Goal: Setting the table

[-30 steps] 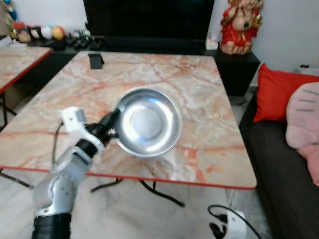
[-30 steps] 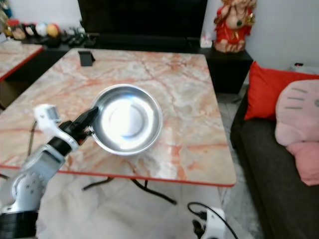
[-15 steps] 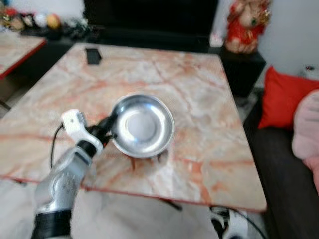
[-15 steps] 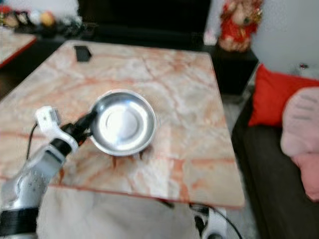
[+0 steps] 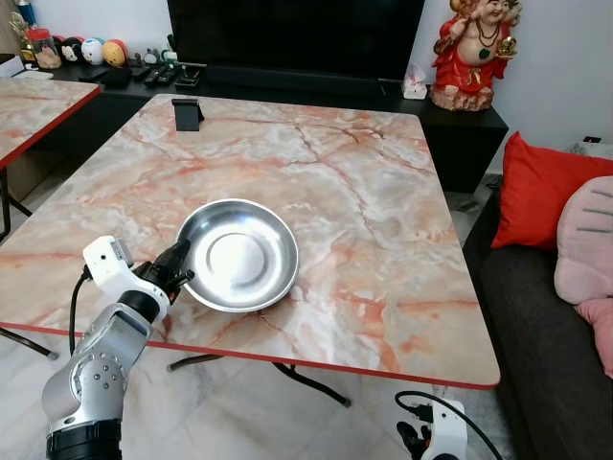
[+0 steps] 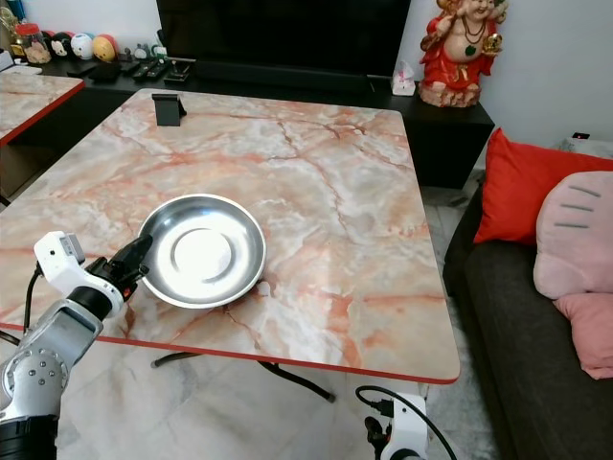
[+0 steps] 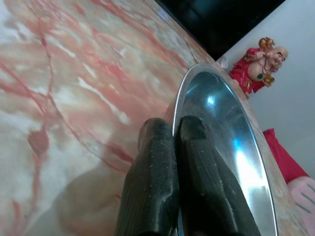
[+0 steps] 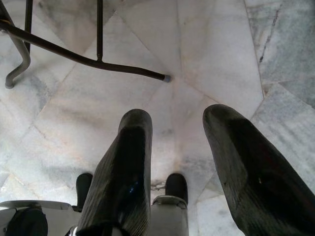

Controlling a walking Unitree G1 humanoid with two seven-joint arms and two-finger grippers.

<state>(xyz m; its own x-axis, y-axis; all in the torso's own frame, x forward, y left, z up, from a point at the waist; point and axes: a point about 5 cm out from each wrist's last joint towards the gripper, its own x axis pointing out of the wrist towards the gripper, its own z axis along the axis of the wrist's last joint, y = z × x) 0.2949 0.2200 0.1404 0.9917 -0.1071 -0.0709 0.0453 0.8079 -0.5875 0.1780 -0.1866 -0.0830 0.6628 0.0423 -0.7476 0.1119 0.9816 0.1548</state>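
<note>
- A marble-topped table (image 5: 316, 172) with a red edge takes up most of the head views, its pink-veined top running back toward a dark TV cabinet (image 5: 287, 81).
- A dark sofa (image 5: 541, 326) stands to the table's right, with a red cushion (image 5: 536, 192) and a pink cushion (image 5: 586, 240) on it.
- A red and gold figurine (image 5: 474, 53) stands on the cabinet's right end.
- A steel bowl (image 5: 238, 255) is held just above the table near the front edge, left of centre, upright and shiny.
- The left gripper (image 5: 180, 269) is at the bowl's left rim; in the left wrist view its black fingers (image 7: 155, 182) are pinched together on that rim.
- The right gripper (image 8: 177, 162) hangs over the tiled floor (image 8: 206, 54), fingers spread apart and holding nothing.
- A small black stand (image 5: 186, 114) sits near the table's far left corner.
</note>
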